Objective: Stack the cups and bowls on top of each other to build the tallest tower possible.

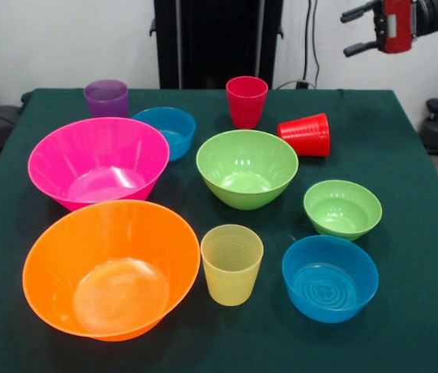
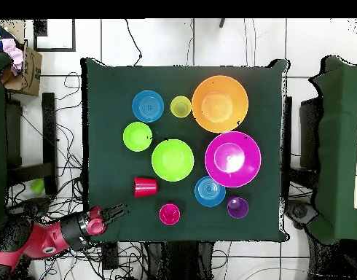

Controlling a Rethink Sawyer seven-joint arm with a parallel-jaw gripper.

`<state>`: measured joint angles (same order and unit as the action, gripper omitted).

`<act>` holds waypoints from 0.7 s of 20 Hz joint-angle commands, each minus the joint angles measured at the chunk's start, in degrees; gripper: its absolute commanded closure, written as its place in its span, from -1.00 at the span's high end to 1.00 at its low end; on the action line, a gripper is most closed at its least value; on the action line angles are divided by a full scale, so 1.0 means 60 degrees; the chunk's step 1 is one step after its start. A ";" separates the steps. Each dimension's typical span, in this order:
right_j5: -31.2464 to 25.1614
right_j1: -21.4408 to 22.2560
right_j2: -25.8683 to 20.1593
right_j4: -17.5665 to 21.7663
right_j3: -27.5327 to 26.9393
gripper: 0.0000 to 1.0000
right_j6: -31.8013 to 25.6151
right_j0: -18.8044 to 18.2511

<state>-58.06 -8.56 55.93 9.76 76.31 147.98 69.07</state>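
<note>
1. No tower stands: the cups and bowls sit apart across the green worktop (image 1: 405,140), the bright red cup (image 1: 306,134) on its side beside the medium lime green bowl (image 1: 247,168).
2. The gripper (image 2: 116,212) hangs over the worktop's corner, fingers spread wide and empty.
3. Stacking seems unstarted; the next move likely calls for reaching in over a first piece.

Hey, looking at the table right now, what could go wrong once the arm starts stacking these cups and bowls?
1. The bright red cup lies on its side, so it may roll away when the gripper closes on it.
2. The yellow cup stands close to the orange bowl; a descending finger could clip the bowl's rim.
3. Nothing is stacked yet, and translucent, sloped bowl walls may slip out of a pinch grasp.
</note>
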 commanded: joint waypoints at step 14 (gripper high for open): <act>-0.0008 -0.0321 -0.2610 -0.0435 -0.0836 1.00 0.0292 -0.0248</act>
<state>-58.31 -8.28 53.81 9.76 75.90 147.98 69.01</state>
